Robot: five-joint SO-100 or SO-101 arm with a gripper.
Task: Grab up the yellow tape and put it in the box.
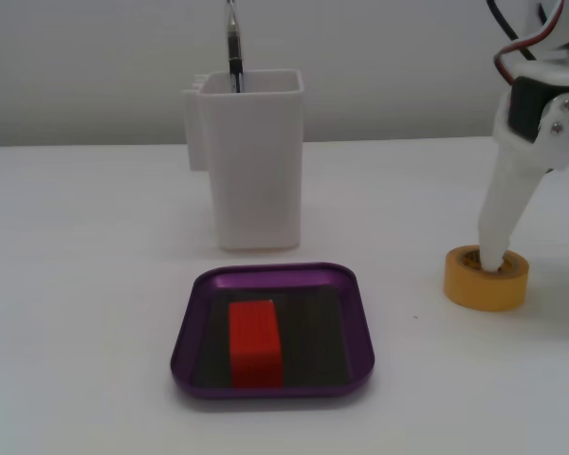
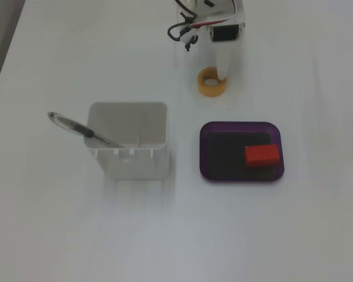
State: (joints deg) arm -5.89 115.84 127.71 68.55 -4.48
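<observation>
The yellow tape (image 1: 486, 288) lies flat on the white table at the right of a fixed view; it also shows at the top centre of the other (image 2: 211, 82). My gripper (image 1: 539, 260) stands over it, open. One white finger (image 1: 501, 213) reaches down into the roll's hollow centre. The other finger only shows as a sliver at the right edge, outside the roll. From above, the gripper (image 2: 222, 79) covers the roll's right side. The box, a purple tray (image 1: 275, 275), lies left of the tape and holds a red block (image 1: 256, 343). The tray also shows from above (image 2: 241, 124).
A tall white plastic container (image 1: 256, 171) with a pen (image 1: 234, 47) in it stands behind the tray; from above the container (image 2: 129, 141) lies left of the tray. The red block (image 2: 262, 155) fills part of the tray's floor.
</observation>
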